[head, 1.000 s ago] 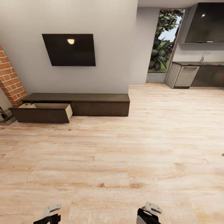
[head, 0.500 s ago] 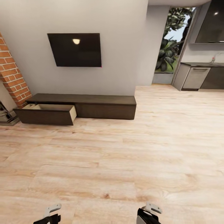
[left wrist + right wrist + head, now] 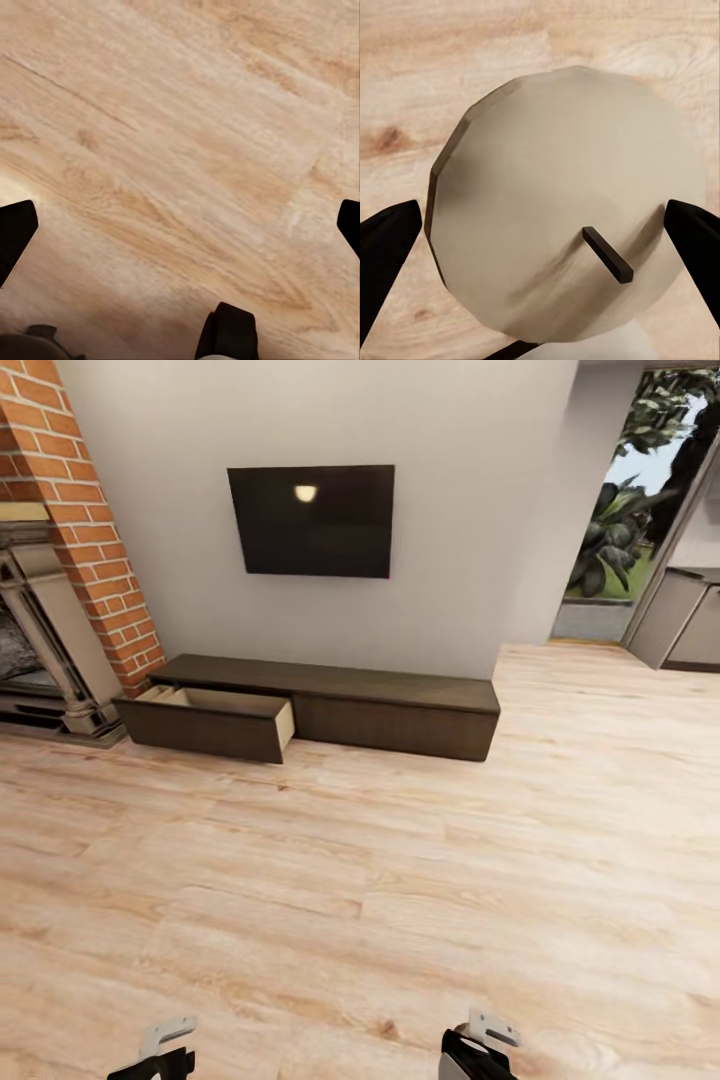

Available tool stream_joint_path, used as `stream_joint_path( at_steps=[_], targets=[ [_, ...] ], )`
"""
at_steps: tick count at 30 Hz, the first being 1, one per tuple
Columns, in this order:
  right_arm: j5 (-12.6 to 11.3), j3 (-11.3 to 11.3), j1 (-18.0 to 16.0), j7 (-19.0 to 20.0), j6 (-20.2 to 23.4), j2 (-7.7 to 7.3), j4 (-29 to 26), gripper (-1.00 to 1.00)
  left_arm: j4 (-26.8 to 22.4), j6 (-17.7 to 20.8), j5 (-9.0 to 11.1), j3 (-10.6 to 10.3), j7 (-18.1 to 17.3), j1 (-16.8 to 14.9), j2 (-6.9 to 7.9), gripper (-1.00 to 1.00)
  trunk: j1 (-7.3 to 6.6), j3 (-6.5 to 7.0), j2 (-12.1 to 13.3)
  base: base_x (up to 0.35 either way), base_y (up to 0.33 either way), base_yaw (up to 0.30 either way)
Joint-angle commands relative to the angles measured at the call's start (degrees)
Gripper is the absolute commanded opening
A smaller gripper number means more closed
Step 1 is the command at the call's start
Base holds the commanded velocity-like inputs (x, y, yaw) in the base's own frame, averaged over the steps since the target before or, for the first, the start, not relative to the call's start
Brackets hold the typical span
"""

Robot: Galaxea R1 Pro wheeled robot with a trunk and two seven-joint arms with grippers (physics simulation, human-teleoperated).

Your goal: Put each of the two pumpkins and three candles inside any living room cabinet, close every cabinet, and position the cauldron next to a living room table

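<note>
The long, low dark brown cabinet stands against the grey wall ahead, across a wide stretch of floor. Its left drawer is pulled out and shows a pale inside. In the right wrist view a beige candle with a flat round top and a short dark wick sits between the black fingers; my right gripper is shut on it. My left gripper is open over bare floor with nothing between its fingertips. Both grippers peek in at the head view's bottom edge, left and right. No pumpkins are in view.
A brick fireplace stands left of the cabinet, a dark TV hangs above it. At the far right are a glass door with plants and a grey kitchen unit. Light wood floor lies between me and the cabinet.
The camera has turned left: cabinet and TV have shifted right in the picture and the fireplace has come into view. Both grippers keep their place at the bottom edge.
</note>
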Motion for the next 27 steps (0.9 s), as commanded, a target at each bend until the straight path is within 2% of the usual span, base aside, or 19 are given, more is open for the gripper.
stream_joint_path(
  at_steps=[1,15,23,27],
  targets=[
    [0.0,0.0,0.0,0.1,0.0,0.0,0.0,-1.0,0.0,0.0,0.0,0.0,0.0,0.0,0.0,1.0,0.0,0.0,0.0,0.238,0.21,0.281],
    [0.0,0.0,0.0,0.1,0.0,0.0,0.0,-1.0,0.0,0.0,0.0,0.0,0.0,0.0,0.0,1.0,0.0,0.0,0.0,0.246,0.198,0.281],
    [0.0,0.0,0.0,0.1,0.0,0.0,0.0,-1.0,0.2,0.0,0.0,0.0,0.0,0.0,0.0,1.0,0.0,-0.07,0.0,0.249,-0.007,0.281],
    [0.0,0.0,0.0,0.1,0.0,0.0,0.0,-1.0,1.0,-2.1,0.0,0.0,0.0,0.0,0.0,1.0,0.0,-0.19,0.0,0.256,-0.123,0.263]
  ],
)
